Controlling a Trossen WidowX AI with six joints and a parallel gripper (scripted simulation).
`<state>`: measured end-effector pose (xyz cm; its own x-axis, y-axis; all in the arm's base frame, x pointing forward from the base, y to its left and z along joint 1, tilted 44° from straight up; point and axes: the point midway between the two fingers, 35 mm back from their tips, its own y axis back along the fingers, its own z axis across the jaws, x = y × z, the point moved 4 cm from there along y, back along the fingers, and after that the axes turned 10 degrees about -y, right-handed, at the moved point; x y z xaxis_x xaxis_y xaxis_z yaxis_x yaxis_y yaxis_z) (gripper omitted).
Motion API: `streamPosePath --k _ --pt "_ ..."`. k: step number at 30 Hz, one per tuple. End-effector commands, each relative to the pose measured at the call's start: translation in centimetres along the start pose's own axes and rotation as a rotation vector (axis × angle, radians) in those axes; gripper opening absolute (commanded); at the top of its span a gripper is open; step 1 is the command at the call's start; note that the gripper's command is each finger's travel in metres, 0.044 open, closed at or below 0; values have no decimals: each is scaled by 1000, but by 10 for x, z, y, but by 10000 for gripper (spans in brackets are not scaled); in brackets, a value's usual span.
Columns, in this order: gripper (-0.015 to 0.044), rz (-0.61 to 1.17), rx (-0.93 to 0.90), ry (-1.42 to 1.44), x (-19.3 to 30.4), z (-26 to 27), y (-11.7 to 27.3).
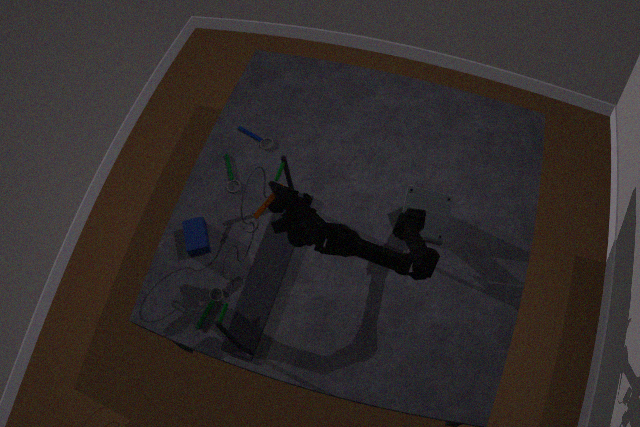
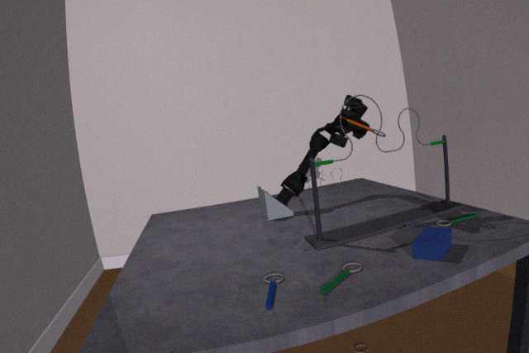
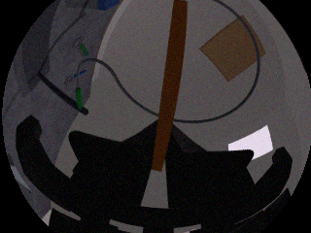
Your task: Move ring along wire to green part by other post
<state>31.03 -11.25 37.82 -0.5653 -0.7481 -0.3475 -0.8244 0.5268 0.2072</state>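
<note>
My gripper (image 2: 350, 120) is shut on the orange handle (image 2: 358, 124), high above the table between the two posts. The handle points toward the right post (image 2: 445, 169), and its grey ring (image 2: 379, 131) sits around the thin grey wire (image 2: 389, 149) where it comes down from the tall loop. I cannot tell whether ring and wire touch. The green parts sit by the left post (image 2: 323, 163) and by the right post (image 2: 436, 142). From above, the handle (image 1: 264, 206) sticks out ahead of my gripper (image 1: 275, 201).
The wire stand's dark base bar (image 2: 367, 225) lies on the table. A blue block (image 2: 431, 243) sits in front of it. Spare rings lie on the table: one with a blue handle (image 2: 270, 292), one with a green handle (image 2: 335, 281) and another green one (image 2: 463, 217). The arm's base (image 2: 273, 206) stands behind.
</note>
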Motion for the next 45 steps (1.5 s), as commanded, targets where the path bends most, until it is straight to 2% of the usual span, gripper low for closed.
streamPosePath --k 1,45 --pt "-150 5 5 9 -1 -4 0" --pt "-150 -2 -220 -387 0 -7 -1"
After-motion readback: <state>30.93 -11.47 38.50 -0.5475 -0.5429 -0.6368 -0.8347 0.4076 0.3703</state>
